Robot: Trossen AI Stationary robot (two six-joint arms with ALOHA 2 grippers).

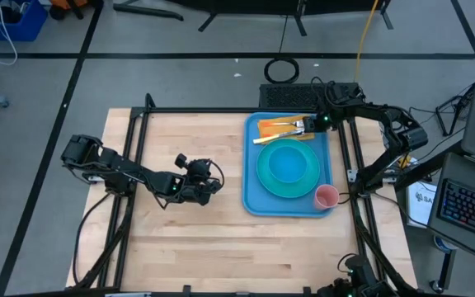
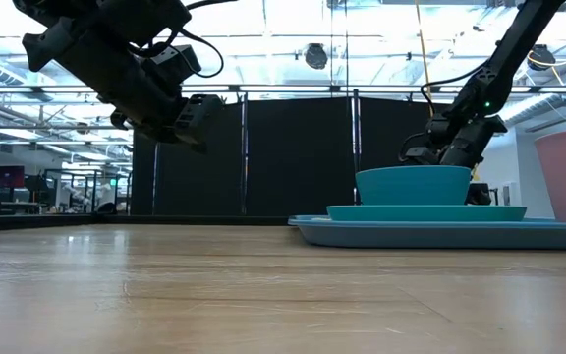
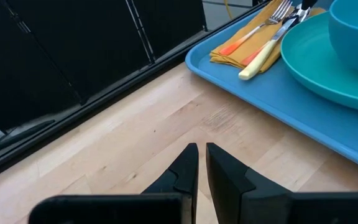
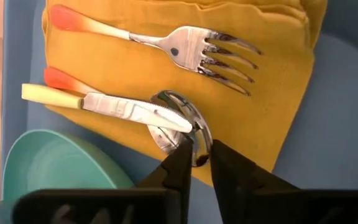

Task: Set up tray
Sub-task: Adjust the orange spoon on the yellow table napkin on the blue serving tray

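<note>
The blue tray (image 1: 254,200) lies on the table's right half. On it are a turquoise plate (image 1: 305,178) with a bowl (image 1: 287,165), a pink cup (image 1: 326,196) and, at the far end, a yellow-orange napkin (image 4: 266,106). On the napkin lie a fork (image 4: 191,53), a yellow-handled knife (image 4: 117,109) and a spoon (image 4: 178,102) whose bowl is partly under the knife's blade. My right gripper (image 4: 199,155) is down at the spoon's bowl, fingers close together. My left gripper (image 1: 214,188) hangs shut above bare table, left of the tray. My right gripper pinches the near rim of the spoon's bowl (image 4: 196,134) between its two fingertips. The fingers slant down from above. The spoon lies flat on the napkin with the knife's blade across its bowl.
Bare wood (image 1: 188,239) spreads over the table's left and near parts. A black frame (image 1: 138,115) runs along the table's edges. Cables and a keyboard (image 1: 468,206) lie beyond the right edge.
</note>
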